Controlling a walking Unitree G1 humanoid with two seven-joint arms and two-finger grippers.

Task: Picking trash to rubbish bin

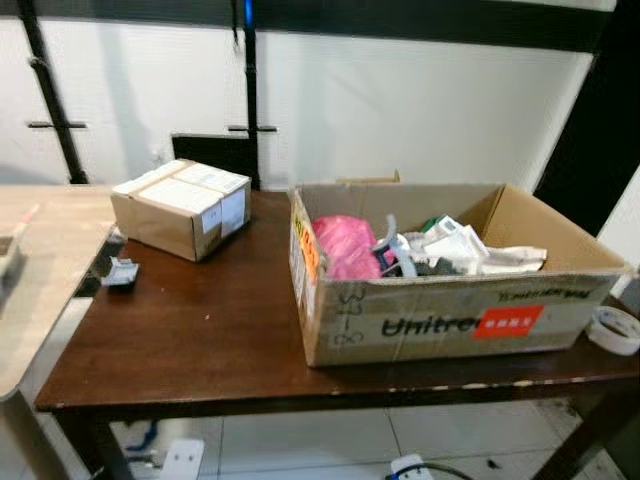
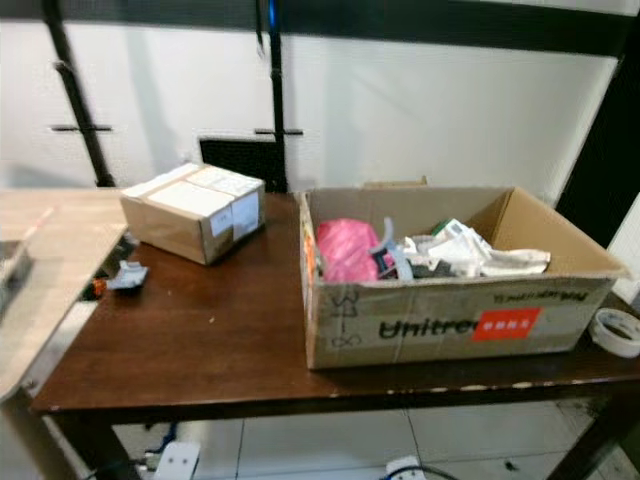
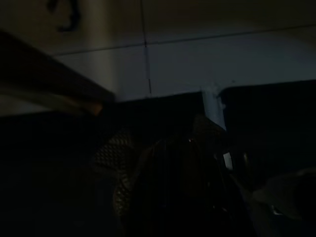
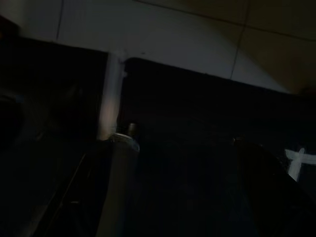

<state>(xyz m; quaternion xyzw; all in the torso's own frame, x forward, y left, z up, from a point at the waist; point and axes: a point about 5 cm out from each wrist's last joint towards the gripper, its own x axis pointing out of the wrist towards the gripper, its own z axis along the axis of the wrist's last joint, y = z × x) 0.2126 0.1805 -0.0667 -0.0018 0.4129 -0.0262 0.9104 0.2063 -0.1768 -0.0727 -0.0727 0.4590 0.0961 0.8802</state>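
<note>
Several scraps of trash (image 1: 440,250) sit in the open carton (image 1: 450,320) near the table's (image 1: 200,340) right front edge; we cannot tell our jaws' state, and a careless reach risks shoving the carton off.

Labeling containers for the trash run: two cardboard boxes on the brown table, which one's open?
The large Unitree-printed box on the right: flaps open, pink bag and white trash inside. The small box at back left is taped shut.

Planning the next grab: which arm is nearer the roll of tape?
Likely right. The roll of tape lies at the table's right edge, on the right arm's side, far from the left; both are moving in shade.
</note>
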